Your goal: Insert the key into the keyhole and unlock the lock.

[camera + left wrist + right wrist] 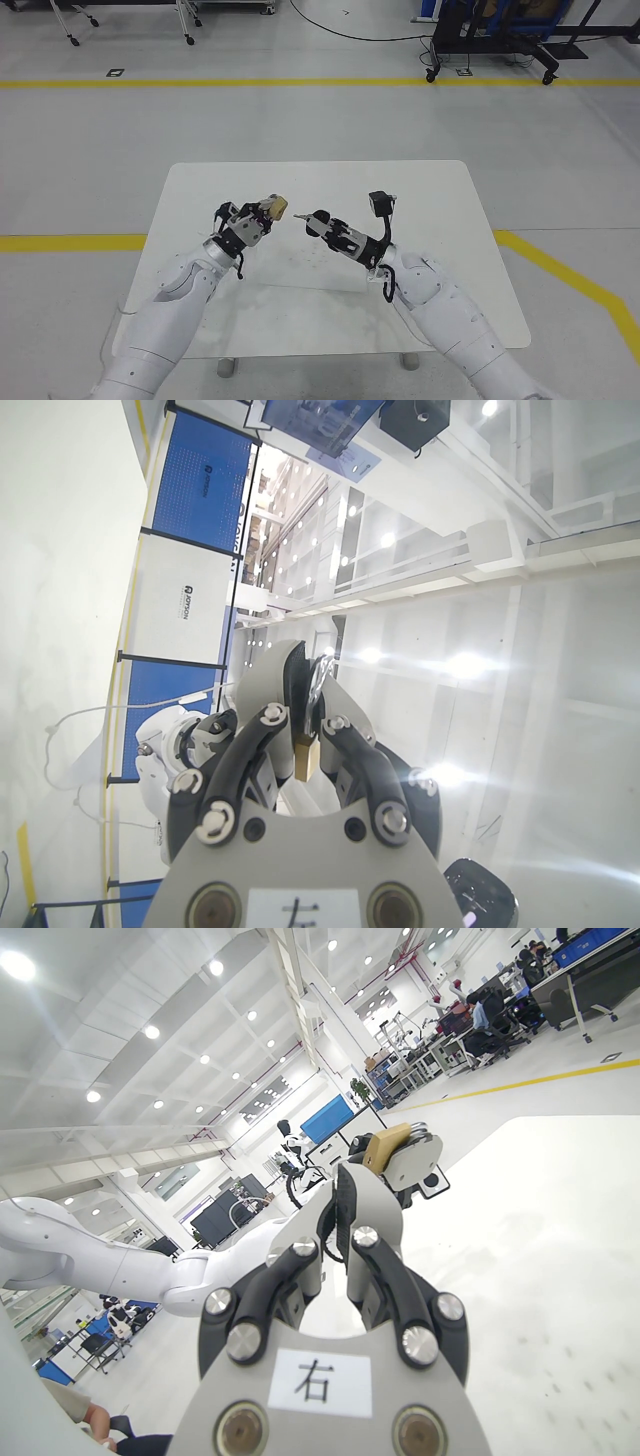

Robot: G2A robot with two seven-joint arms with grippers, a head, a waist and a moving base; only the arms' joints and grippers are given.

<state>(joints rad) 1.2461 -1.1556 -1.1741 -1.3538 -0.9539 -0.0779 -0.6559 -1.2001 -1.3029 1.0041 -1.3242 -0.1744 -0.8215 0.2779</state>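
Brass lock (278, 207) is pinched in your left claw (266, 210), up above the white surface (450, 200) near its middle. The left wrist view gives you the silver shackle (317, 685) clamped between the pads (294, 680), with the brass body sticking out away from the camera. Your right claw (308, 219) is pressed together on what looks like the key (298, 217), a thin pale sliver that points at the lock and stops just short of it. The right wrist view gives you the lock's end face beyond your fingertips (345, 1188), not touching them.
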